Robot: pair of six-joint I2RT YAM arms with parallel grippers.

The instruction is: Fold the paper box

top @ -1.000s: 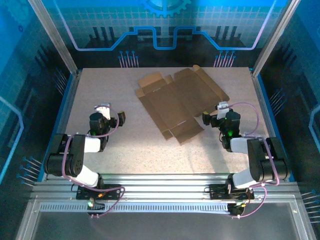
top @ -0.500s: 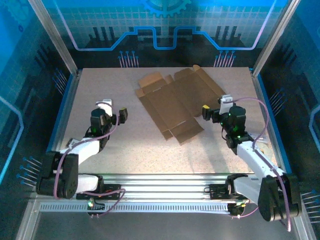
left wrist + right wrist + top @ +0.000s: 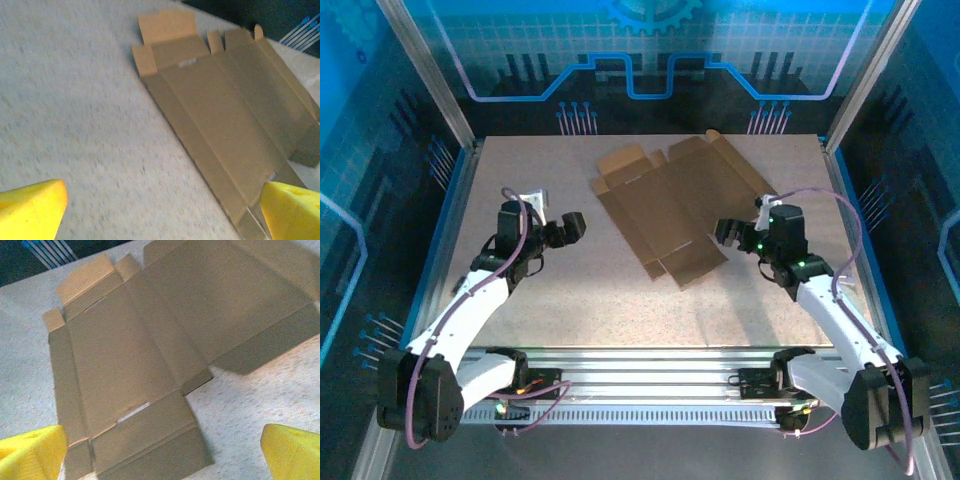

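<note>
— On the speckled tabletop (image 3: 570, 290), where do we see the flat brown cardboard paper box (image 3: 665, 205)?
— Unfolded toward the far side; our left gripper (image 3: 570, 228) and right gripper (image 3: 727, 233) flank it, both spread wide, empty.

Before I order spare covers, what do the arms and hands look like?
The left arm and right arm have white links, black joints and a looping purple cable each. The left hand and right hand are black, with yellow fingertips in the wrist views.
</note>
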